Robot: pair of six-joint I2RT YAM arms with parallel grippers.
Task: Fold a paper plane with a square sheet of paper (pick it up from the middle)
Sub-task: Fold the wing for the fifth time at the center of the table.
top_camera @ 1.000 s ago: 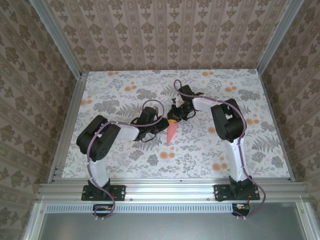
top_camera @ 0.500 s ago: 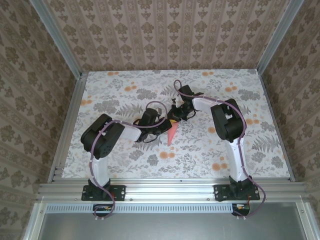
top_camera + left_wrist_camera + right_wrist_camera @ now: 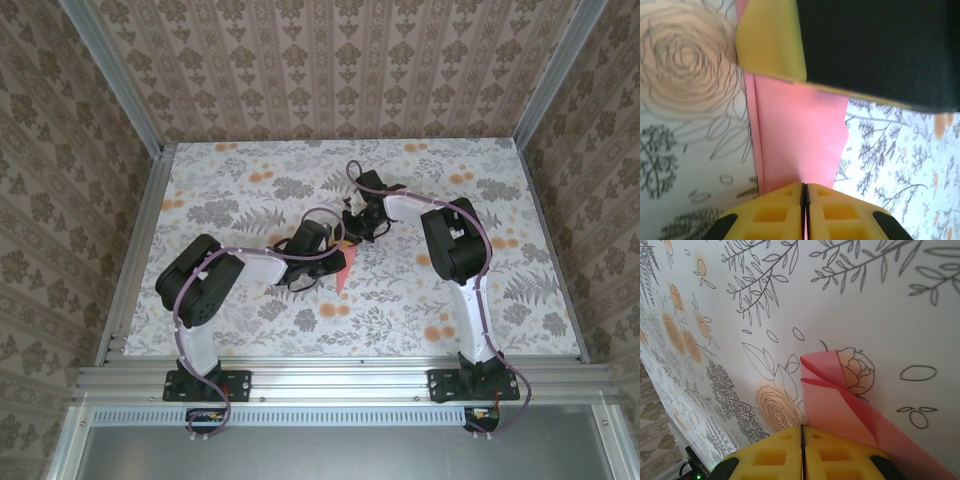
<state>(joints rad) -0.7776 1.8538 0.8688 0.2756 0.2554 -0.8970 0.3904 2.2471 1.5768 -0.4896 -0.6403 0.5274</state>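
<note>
Robot lab test booth: aluminium frame, patterned wallpaper walls, floral-print table.

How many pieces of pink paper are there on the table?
1: the folded pink paper lies near the middle of the table, between the left claw and the right claw, which hide parts of it.

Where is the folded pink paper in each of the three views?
Top external: pink paper, table centre, tip toward the near edge.
Left wrist: picture centre, top to bottom.
Right wrist: lower middle, toward the right corner.
Shared landmark: the flower-print table cover beneath.
</note>
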